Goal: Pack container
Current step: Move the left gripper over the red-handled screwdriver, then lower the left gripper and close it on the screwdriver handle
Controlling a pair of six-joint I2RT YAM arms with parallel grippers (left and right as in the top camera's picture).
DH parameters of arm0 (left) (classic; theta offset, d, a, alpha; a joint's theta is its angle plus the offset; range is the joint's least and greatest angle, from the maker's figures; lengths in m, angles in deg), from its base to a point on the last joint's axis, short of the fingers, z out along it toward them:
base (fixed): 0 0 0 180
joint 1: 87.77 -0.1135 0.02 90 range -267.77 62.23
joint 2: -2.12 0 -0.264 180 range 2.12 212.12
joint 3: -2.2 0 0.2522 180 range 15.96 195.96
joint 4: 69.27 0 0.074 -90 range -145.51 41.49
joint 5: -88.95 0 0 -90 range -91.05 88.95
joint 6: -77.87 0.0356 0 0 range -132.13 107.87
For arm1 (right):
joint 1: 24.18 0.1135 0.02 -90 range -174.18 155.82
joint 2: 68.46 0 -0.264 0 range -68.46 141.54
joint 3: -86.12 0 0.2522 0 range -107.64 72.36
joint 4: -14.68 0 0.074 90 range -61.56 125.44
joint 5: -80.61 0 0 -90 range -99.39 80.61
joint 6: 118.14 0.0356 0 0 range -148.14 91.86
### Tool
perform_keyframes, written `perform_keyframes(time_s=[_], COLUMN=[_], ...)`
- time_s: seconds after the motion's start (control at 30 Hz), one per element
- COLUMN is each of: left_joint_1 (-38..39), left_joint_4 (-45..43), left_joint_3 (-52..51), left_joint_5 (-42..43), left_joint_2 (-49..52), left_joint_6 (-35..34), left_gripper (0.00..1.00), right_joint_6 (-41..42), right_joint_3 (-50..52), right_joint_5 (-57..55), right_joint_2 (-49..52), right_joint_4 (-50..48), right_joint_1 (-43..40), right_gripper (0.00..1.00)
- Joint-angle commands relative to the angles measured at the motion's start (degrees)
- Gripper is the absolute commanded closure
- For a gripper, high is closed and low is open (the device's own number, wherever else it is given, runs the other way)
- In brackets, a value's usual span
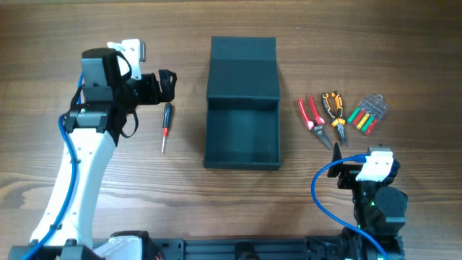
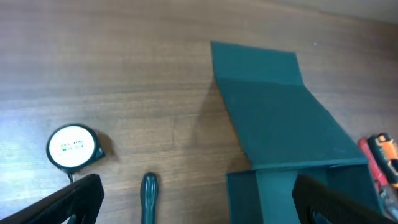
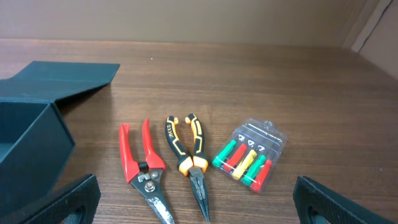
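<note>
The container (image 1: 206,137), a dark teal-grey box, lies open mid-table with its lid (image 1: 243,68) folded flat behind it; nothing shows inside. It also shows in the left wrist view as the container (image 2: 280,118) and at the left edge of the right wrist view as the container (image 3: 31,124). My left gripper (image 1: 167,83) hovers open just left of the box, above a red-and-black screwdriver (image 1: 166,126). In the left wrist view the screwdriver handle (image 2: 149,196) lies between the wide fingers of the left gripper (image 2: 199,205). My right gripper (image 1: 357,155) stands open, near side of the tools on the right.
Right of the box lie red snips (image 3: 144,168), orange-and-black pliers (image 3: 189,162) and a clear case of coloured bits (image 3: 252,155), ahead of the right gripper (image 3: 199,208). A round white tape measure (image 2: 71,147) sits on the wood left of the screwdriver.
</note>
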Motion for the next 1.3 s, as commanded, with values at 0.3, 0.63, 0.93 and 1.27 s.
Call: perform_keyframes(time_s=[0.3,0.63,0.93,1.27], left_joint_1=[4.3,8.2,8.0,7.1], left_joint_4=[2.2,4.0,5.0,5.9], left_joint_3=[1.0,1.0,1.0,1.0], left_joint_5=[-0.7,-17.0,-15.4,-15.4], left_joint_2=[19.6,21.1,21.2,21.9], left_joint_6=[3.1,-0.8,-2.4,0.0], left_gripper=[0.0,0.0,0.0,0.0], right_joint_6=[-0.5,-0.5,-0.5,-0.5], right_joint_3=[0.0,0.0,0.0,0.0], right_joint_5=[0.7,0.7,0.7,0.7], right_joint_2=[-0.3,-0.3,-0.3,-0.3], right_joint_4=[-0.2,-0.2,-0.2,-0.2], right_joint_1=[0.4,0.4,0.4,0.4], right_gripper=[0.0,0.0,0.0,0.0])
